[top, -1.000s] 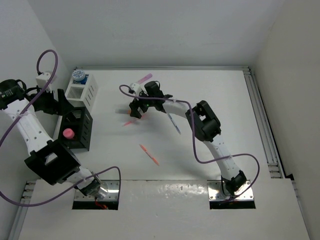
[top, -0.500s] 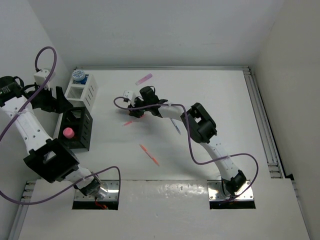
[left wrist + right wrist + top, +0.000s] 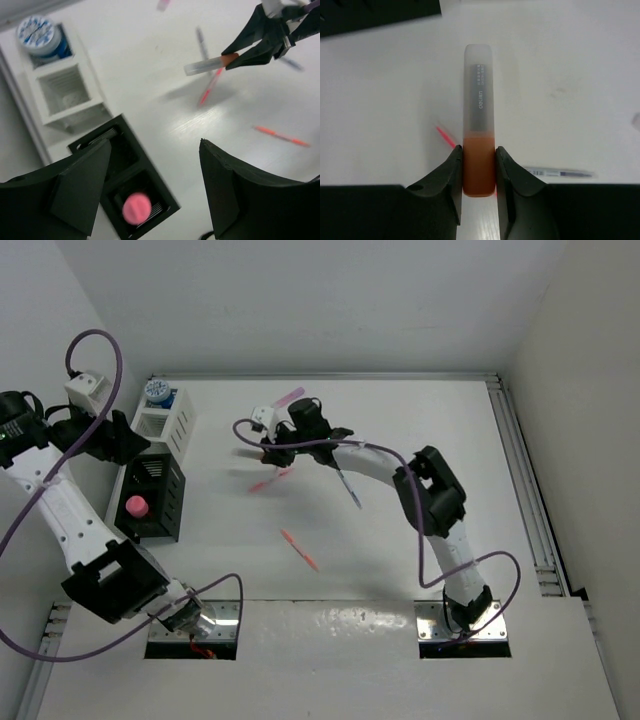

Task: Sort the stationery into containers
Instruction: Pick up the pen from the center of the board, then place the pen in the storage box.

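Left gripper point(image 3: 155, 145) hangs over the boxes at the table's 9 o'clock edge, jaws spread wide, nothing in them. White organiser point(image 3: 178, 423) at 10 o'clock has a blue-capped jar point(image 3: 157, 392) sitting in its far compartment; the other white compartments look empty from the left wrist view. Black organiser point(image 3: 172, 502), touching the white one at its 6 o'clock side, holds the pink-capped bottle point(image 3: 136, 507) upright in its near cell. Right gripper point(image 3: 478, 160) is lifted off the table point(image 3: 430, 420) toward 11 o'clock, fingers clamped on the orange body of an orange highlighter point(image 3: 479, 125), clear cap pointing out ahead. Loose on the table: pink pen point(image 3: 262, 483) just under the gripper at its 6 o'clock, grey pen by it, orange pen point(image 3: 299, 549) further toward 6, blue-purple pen point(image 3: 347, 485) at its 4 o'clock, pink marker point(image 3: 290, 397) at 12 near the back edge. Judgement: roughly a third done, two items boxed, one in the air, five to go; a second jar isn't visible.
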Action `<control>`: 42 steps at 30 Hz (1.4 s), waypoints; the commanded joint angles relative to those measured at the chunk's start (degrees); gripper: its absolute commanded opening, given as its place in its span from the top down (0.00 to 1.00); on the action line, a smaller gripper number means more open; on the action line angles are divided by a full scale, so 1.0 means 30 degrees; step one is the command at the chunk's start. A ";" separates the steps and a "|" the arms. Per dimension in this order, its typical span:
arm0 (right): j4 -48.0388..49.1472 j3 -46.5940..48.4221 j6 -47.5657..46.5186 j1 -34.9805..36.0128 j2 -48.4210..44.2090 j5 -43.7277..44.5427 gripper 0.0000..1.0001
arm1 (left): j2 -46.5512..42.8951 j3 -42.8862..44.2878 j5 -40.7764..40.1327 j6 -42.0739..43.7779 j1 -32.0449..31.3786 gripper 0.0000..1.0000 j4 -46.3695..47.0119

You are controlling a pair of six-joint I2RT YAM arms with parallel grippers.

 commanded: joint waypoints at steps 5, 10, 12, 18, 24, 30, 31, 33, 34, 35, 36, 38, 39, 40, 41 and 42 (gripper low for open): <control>-0.0639 -0.2472 0.3154 -0.0325 -0.7610 -0.1883 1.00 | -0.2452 -0.3217 0.7804 -0.0364 -0.0535 0.23 -0.0543; -0.3973 -0.3731 0.6167 -0.0384 -1.0479 -0.2414 1.00 | -0.5177 -0.4127 0.5294 -0.0334 -0.3696 0.23 0.3434; -0.4858 -0.4402 0.7108 -0.0442 -1.0952 -0.2589 1.00 | -0.7138 -0.4797 0.3019 -0.0100 -0.5687 0.23 0.5566; -0.5097 -0.7127 0.8871 -0.0297 -1.2682 -0.2360 1.00 | -0.9577 -0.6441 -0.1179 0.3148 -1.0727 0.26 0.6524; -0.5418 -0.7103 1.0771 -0.0325 -1.2713 -0.2035 1.00 | -0.8759 -0.6007 -0.5306 0.5580 -1.5150 0.29 0.5554; -0.4572 -0.7364 1.6153 -0.1173 -1.2244 -0.2238 1.00 | -0.7411 -0.5271 -0.9468 0.7953 -1.9721 0.36 0.4556; -0.4482 -0.7453 1.6775 -0.1291 -1.2244 -0.2297 1.00 | -0.7206 -0.5271 -0.9912 0.7987 -2.0945 0.37 0.4584; -0.3929 -0.8008 1.8557 -0.1525 -1.2389 -0.2356 1.00 | -0.7000 -0.5416 -1.0502 0.7696 -2.2558 0.37 0.4964; -0.3693 -0.8474 1.9061 -0.1613 -1.2506 -0.2588 1.00 | -0.6941 -0.5736 -1.0619 0.7491 -2.3033 0.37 0.5401; -0.3081 -0.8624 1.9414 -0.1672 -1.2826 -0.2707 1.00 | -0.6882 -0.5943 -1.0910 0.6851 -2.3473 0.37 0.5753; -0.2959 -0.8799 1.9360 -0.1644 -1.3003 -0.2766 1.00 | -0.6679 -0.6061 -1.0971 0.6612 -2.3941 0.37 0.6018; -0.3161 -0.8976 1.8893 -0.1440 -1.3267 -0.2796 1.00 | -0.6473 -0.6529 -1.1001 0.5999 -2.4296 0.37 0.6925; -0.3308 -0.9006 1.8832 -0.1468 -1.3472 -0.2796 1.00 | -0.6298 -0.6589 -1.0885 0.5705 -2.4500 0.37 0.7189; -0.3396 -0.9151 1.8832 -0.1439 -1.3619 -0.2767 1.00 | -0.6151 -0.6647 -1.0478 0.5470 -2.4618 0.37 0.7569; -0.3629 -0.9240 1.8861 -0.1468 -1.3707 -0.2766 1.00 | -0.5975 -0.6619 -1.0213 0.5148 -2.4968 0.37 0.7660; -0.3632 -0.9328 1.8890 -0.1497 -1.3853 -0.2737 1.00 | -0.5568 -0.6648 -1.0036 0.5029 -2.5145 0.37 0.7661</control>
